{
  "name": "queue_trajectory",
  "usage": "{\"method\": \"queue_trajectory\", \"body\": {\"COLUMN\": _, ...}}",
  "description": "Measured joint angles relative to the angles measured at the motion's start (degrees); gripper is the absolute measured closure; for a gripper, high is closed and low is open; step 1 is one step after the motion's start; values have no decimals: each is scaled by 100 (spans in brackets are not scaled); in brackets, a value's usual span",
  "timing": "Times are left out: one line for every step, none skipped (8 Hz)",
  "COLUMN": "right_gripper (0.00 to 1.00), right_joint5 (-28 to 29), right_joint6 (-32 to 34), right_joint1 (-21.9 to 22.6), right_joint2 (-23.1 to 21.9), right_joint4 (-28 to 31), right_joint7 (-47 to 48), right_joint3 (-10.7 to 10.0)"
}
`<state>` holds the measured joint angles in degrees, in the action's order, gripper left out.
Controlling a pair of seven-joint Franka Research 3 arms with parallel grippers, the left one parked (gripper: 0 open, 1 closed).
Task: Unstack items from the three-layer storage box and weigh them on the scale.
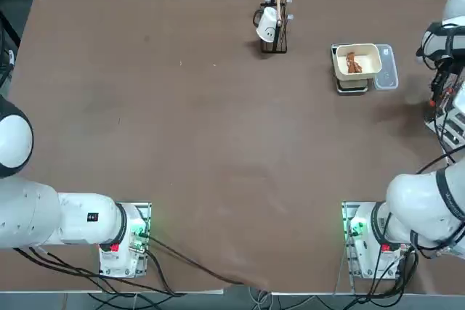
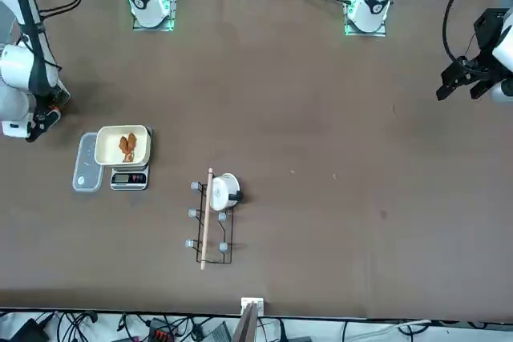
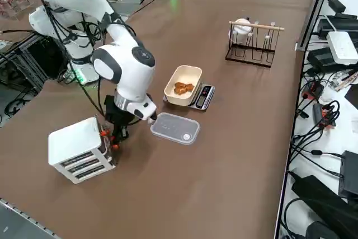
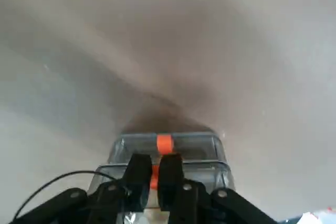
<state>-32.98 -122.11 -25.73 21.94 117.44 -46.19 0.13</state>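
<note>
Probably at the drawer-opening step, with right gripper (image 4: 155,162) clenched on an orange handle (image 4: 154,176) of the storage box (image 3: 70,141), directly ahead of the jaws. Next, pull back gently without dragging the box along, then move contents to the scale (image 3: 205,97), well apart from the jaws

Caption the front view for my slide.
Reddish-brown food pieces sit in the cream bowl on the scale, beside a clear lid.

Robot lab: bolted arms, trailing cables (image 3: 318,132)
</note>
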Motion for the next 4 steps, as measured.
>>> {"method": "queue_trajectory", "body": {"right_gripper": 88, "right_joint5": 92, "right_joint6": -1, "right_joint1": 188, "right_joint2": 0, "right_joint4": -27, "right_joint7": 74, "right_joint3": 10}}
{"method": "queue_trajectory", "body": {"right_gripper": 88, "right_joint5": 238, "right_joint6": -2, "right_joint1": 339, "right_joint2": 1, "right_joint4": -75, "right_joint7": 100, "right_joint3": 16}}
{"method": "queue_trajectory", "body": {"right_gripper": 88, "right_joint5": 388, "right_joint6": -2, "right_joint1": 452, "right_joint2": 1, "right_joint4": -127, "right_joint7": 105, "right_joint3": 15}}
{"method": "queue_trajectory", "body": {"right_gripper": 88, "right_joint5": 481, "right_joint6": 4, "right_joint1": 533, "right_joint2": 2, "right_joint4": -163, "right_joint7": 105, "right_joint3": 15}}
